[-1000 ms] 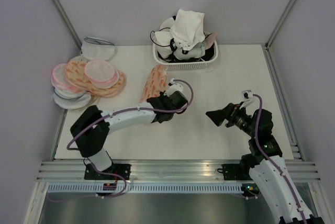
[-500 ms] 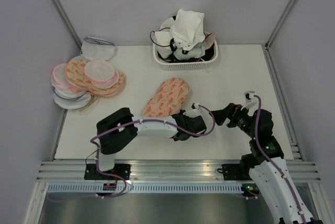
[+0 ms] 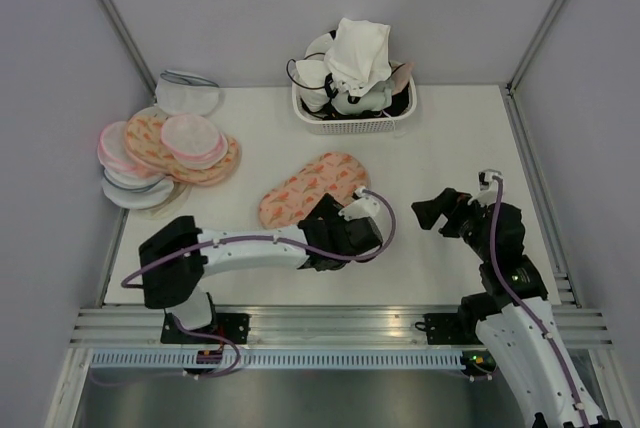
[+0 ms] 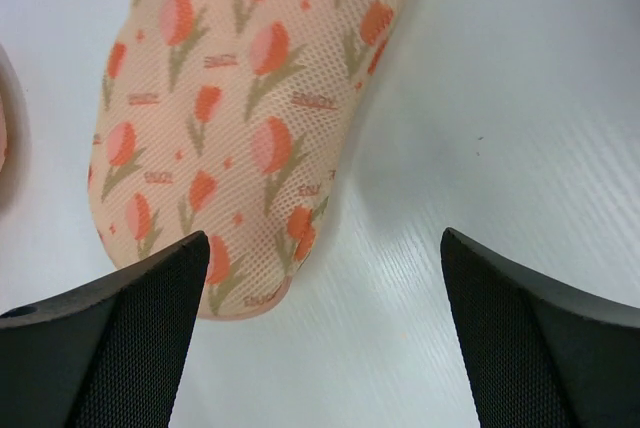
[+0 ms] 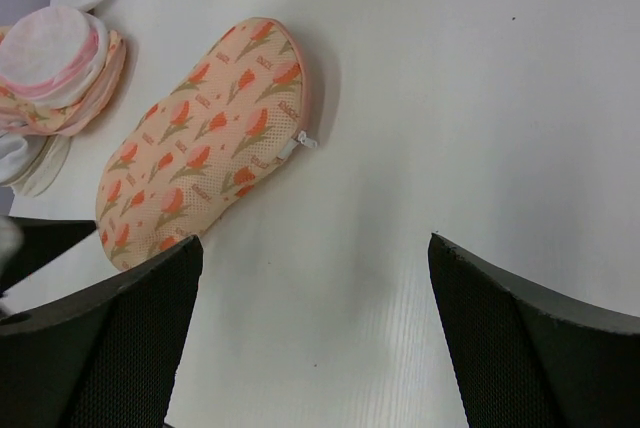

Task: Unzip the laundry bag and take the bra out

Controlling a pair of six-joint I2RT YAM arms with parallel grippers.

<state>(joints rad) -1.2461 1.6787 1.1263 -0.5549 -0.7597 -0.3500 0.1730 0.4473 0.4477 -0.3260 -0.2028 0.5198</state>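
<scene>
The laundry bag [image 3: 310,188], a peach mesh pouch printed with orange tulips, lies flat in the middle of the white table [image 3: 450,138]. It is zipped shut, and its white zip pull [image 5: 303,140] shows on the pink edging in the right wrist view. My left gripper [image 3: 322,220] stands open at the bag's near end. In the left wrist view the bag [image 4: 230,118] reaches just past the left finger, and its end lies partly between the fingers [image 4: 110,348]. My right gripper [image 3: 437,213] hangs open to the right, apart from the bag [image 5: 200,148]. The bra is hidden.
A white basket [image 3: 392,122] heaped with white and dark garments stands at the back centre. A pile of similar peach and pink pouches [image 3: 165,148] lies at the left, with a white one [image 3: 188,93] behind it. Walls close in both sides.
My left gripper has opened and let go of the bag, then drawn back. The bag has settled flat. The right gripper has shifted slightly.
</scene>
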